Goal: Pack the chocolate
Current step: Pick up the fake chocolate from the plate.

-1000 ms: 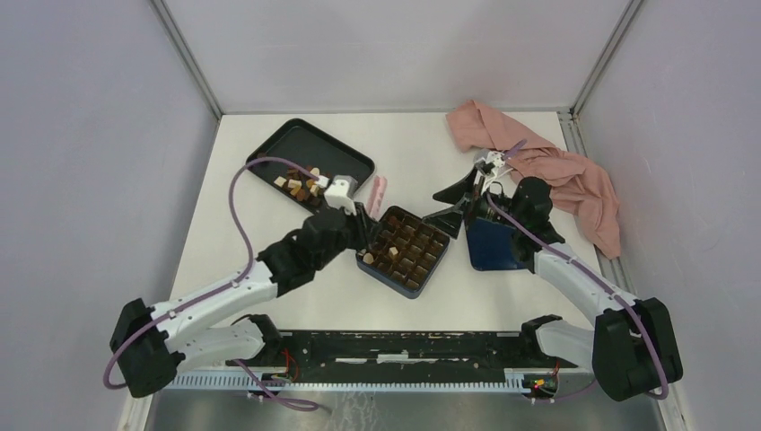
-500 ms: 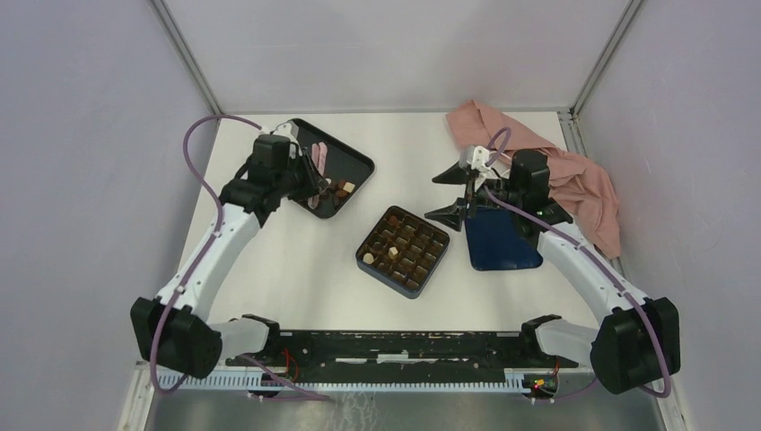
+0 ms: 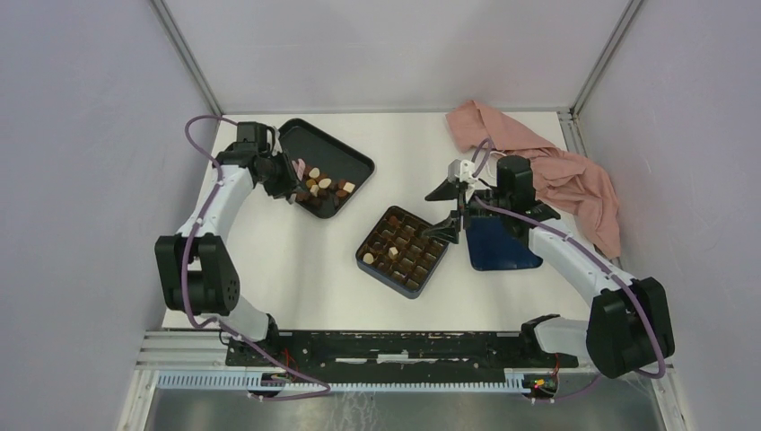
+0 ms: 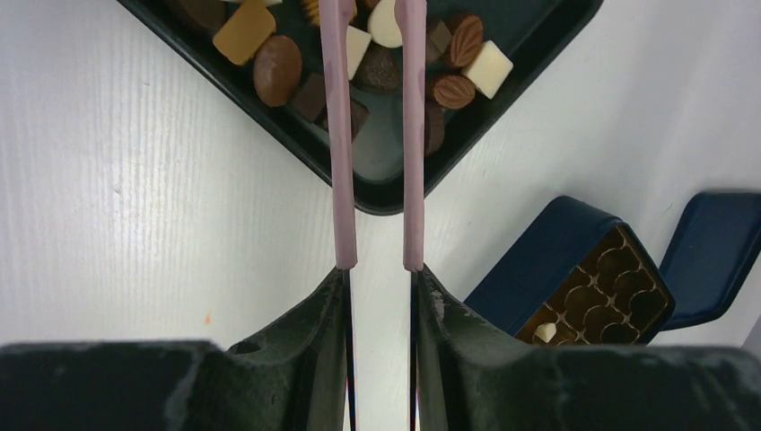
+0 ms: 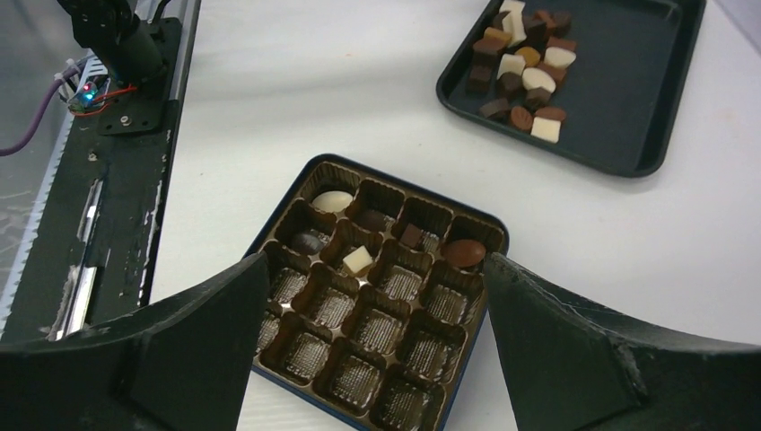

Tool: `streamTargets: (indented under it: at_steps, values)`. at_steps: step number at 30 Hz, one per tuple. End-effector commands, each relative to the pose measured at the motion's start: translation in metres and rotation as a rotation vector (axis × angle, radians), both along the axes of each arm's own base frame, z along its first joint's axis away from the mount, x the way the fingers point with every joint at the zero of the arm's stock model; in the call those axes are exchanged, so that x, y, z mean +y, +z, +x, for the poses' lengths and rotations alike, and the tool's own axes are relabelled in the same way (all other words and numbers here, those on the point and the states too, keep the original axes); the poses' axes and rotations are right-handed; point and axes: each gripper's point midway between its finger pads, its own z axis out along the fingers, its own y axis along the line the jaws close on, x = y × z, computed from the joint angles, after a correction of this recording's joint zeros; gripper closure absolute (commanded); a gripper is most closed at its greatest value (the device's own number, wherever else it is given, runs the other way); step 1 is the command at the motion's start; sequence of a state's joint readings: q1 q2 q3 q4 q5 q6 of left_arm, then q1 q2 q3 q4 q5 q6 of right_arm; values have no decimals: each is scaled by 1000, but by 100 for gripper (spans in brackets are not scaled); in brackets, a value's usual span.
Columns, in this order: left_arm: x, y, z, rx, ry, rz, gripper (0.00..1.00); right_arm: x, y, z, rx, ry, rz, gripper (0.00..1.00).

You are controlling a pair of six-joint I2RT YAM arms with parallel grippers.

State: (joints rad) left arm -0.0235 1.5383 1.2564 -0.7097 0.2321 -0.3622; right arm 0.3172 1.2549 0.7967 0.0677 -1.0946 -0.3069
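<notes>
Nearest the arm bases, the dark blue box [image 3: 403, 252] sits open on the white counter [image 3: 296, 260]. Its brown grid is mostly bare. The right wrist view shows only about six pieces in the cells, all on the side facing the tray. Its lid [image 3: 502, 244] lies just beside it on the right. The right pincer [image 3: 444, 209] hangs over the gap between box and lid, jaws spread wide and grasping nothing.

Farther back on the left, the rest of the chocolate [image 3: 325, 187] is heaped in the near corner of the black tray [image 3: 345, 157]. The left pincer [image 3: 298, 171] is directly over that heap and points into it. In its wrist view the slim pink fingers [image 4: 338, 135] run parallel, a narrow way apart, with a cream-white piece [image 4: 386, 22] between them at the top edge. The tips are cut off there, so it cannot be told whether they clasp a piece or merely straddle it.

The left arm is plainly the nearer one, so the pick looks to be its job. The pieces crowd against each other on both sides of the fingers, so a neighbour may get nudged.

Farthest back on the right lies a crumpled pink cloth [image 3: 547, 166].
</notes>
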Motion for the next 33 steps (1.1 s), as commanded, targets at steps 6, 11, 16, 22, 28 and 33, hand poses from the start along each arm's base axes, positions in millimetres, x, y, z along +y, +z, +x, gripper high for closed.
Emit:
streamTargets:
  at_steps: [6, 11, 16, 22, 28, 33]
  values:
    - [31, 20, 42, -7, -17, 98, 64, 3, -4, 1, -9, 30, -48, 7]
    - [52, 15, 59, -5, 41, 114, 64, 5, -6, 0, -25, 42, -77, 8]
    - [81, 4, 73, 11, 130, 105, 64, 4, -6, 2, -49, 27, -90, 8]
    - [107, -18, 87, 79, 186, 145, 64, 5, -11, 2, -39, 32, -97, 8]
    - [121, -25, 102, 118, 202, 189, 64, 5, -16, 2, -30, 38, -106, 8]
    - [123, -28, 106, 135, 200, 199, 63, 5, -17, 1, -27, 42, -105, 8]
